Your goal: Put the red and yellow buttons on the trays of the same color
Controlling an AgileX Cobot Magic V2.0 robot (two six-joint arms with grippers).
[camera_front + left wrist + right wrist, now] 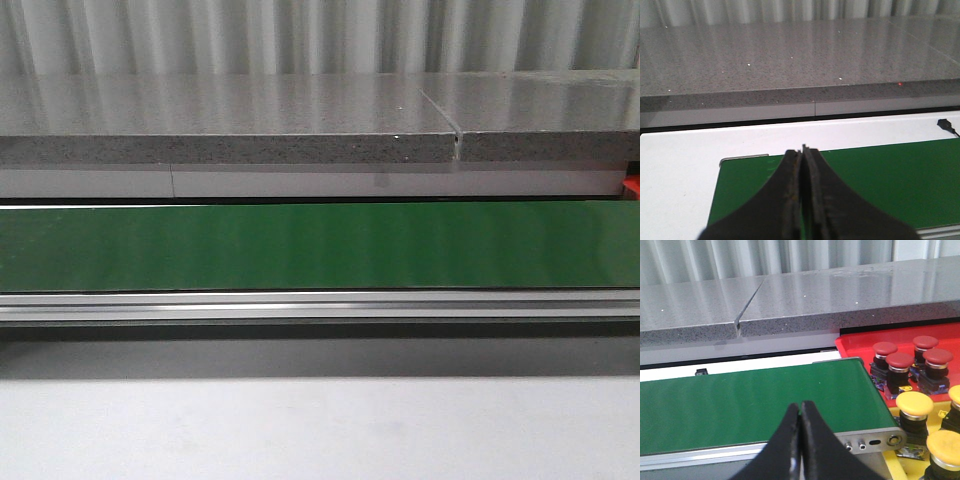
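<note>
In the right wrist view several red buttons [900,362] stand on the red tray [855,342] just past the end of the green belt. Yellow buttons [914,405] stand on the yellow tray [892,465] beside it. My right gripper [800,406] is shut and empty over the belt's near edge, left of the trays. My left gripper [803,150] is shut with nothing in it, above the other end of the belt. A sliver of the red tray [632,187] shows at the front view's right edge. Neither gripper shows in the front view.
The green conveyor belt [320,245] runs across the front view with an aluminium rail [320,305] along its near side. Behind it is a raised grey stone counter [230,125]. A small black connector [945,123] lies on the white surface beyond the belt.
</note>
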